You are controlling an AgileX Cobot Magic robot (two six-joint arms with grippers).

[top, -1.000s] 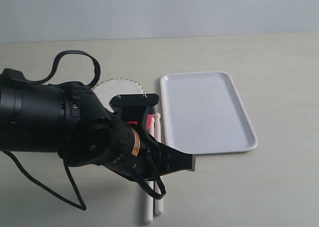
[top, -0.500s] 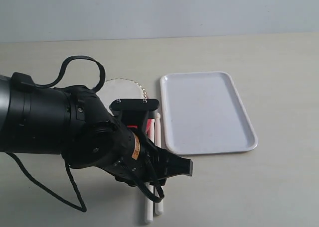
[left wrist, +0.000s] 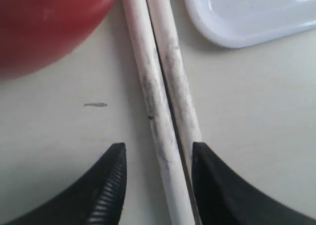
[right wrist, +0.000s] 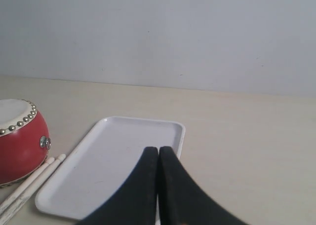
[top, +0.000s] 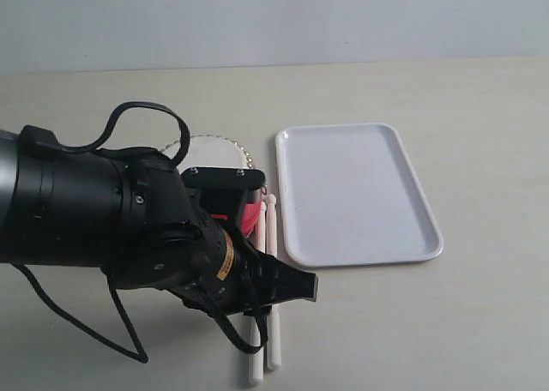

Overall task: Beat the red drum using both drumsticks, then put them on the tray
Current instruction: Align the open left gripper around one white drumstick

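Left wrist view brings the drumsticks (left wrist: 149, 87) close: two slim off-white wooden rods lying side by side and touching on the table (left wrist: 59, 116). Grey-black scuffs are smeared along their middles. They lie just beside the red drum (left wrist: 44, 22), between it and the white tray (left wrist: 247, 18). The left gripper (left wrist: 158, 151) is part open, its ribbed black fingers (left wrist: 111, 185) straddling the pair. One finger seems to sit against the outer stick while the other stands clear, and nothing is clamped.

Exterior view hides those fingers behind the bulky black left arm (top: 94, 219), yet shows what the wrist camera cannot. It shows the drum's stud-ringed cream skin (top: 214, 155), the sticks' rounded tips beside its glossy barrel body, and the whole tray, a flat plastic rectangle with rounded corners and a low rim.

Right wrist view adds a small metal ring (right wrist: 45, 142) on the drum's side. The right gripper (right wrist: 158, 151) has its smooth black fingers pressed together, with nothing seen between them.
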